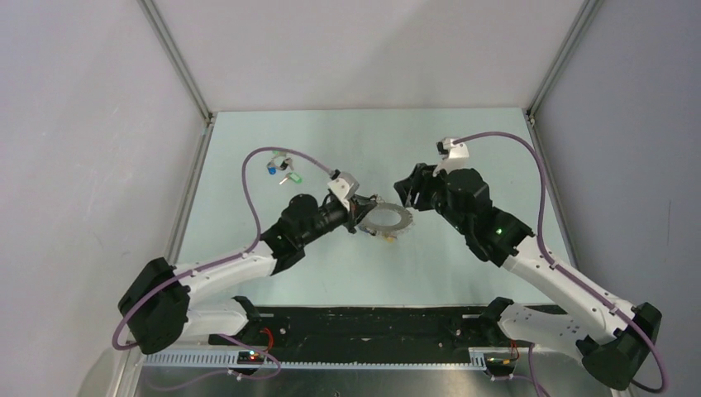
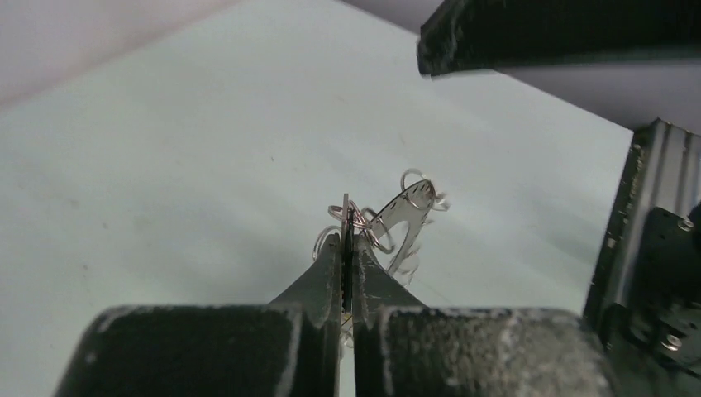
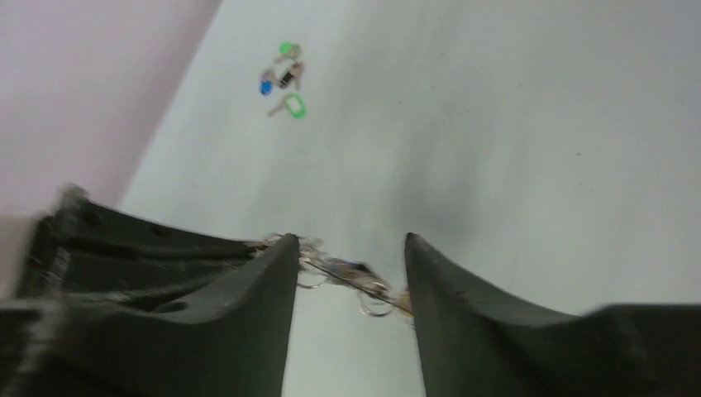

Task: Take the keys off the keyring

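We see the left gripper (image 2: 347, 241) pressed together on the rim of the keyring (image 2: 407, 205), pinching it at the ring's 9 o'clock edge near the middle of the table (image 1: 463, 149). The right gripper (image 3: 347, 241) stands with its fingers spread just beside the ring's 2 o'clock edge. Farther off, toward 10 o'clock, a small cluster of keys (image 1: 279, 170) with blue and green tags lies loose, well apart from the ring.
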{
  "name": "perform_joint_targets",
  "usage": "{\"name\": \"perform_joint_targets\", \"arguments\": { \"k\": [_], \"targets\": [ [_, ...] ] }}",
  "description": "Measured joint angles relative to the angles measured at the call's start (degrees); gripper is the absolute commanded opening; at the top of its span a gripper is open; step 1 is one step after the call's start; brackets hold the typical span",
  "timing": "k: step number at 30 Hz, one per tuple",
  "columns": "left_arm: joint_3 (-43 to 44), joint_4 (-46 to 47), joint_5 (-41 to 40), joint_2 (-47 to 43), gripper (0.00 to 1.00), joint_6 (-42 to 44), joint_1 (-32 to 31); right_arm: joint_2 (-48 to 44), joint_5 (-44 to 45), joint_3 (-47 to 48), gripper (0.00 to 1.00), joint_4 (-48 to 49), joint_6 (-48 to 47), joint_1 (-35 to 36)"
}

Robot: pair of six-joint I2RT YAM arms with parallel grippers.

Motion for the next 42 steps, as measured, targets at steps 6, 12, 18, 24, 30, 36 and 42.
{"name": "perform_joint_targets", "arguments": {
  "k": [6,12,18,24,30,36,42],
  "targets": [
    [13.29,-26.47,3.08,0.13,0.00,-3.54,0.42,-4.74,-10.12,-9.40,0.70,2.62,-8.07,-7.21],
    [29.11,-51.47,7.54,1.33,0.00,-0.24,0.50,-9.03,-22.25,-15.52,0.68,9.40,-16.09,-9.31],
    [42.64,-73.35,2.40,5.14,0.00,11.74,-0.07,-10.51,-31.23,-19.47,0.62,19.85,-22.51,-9.31],
    [48.76,-82.23,-12.98,7.41,0.00,23.50,-4.13,-8.57,-38.16,-20.13,0.58,28.02,-26.23,-9.29],
    [48.85,-82.25,-25.53,8.63,0.00,34.34,-9.51,-7.67,-44.63,-20.46,0.56,33.16,-30.73,-8.63],
    [43.32,-74.01,-36.37,6.86,0.00,40.81,-10.47,-7.17,-47.34,-21.66,0.54,37.33,-33.18,-8.33],
    [31.87,-61.75,-35.89,-2.21,0.00,46.01,-11.08,-5.09,-48.89,-22.77,0.52,42.12,-33.81,-8.33]
  ]
}}
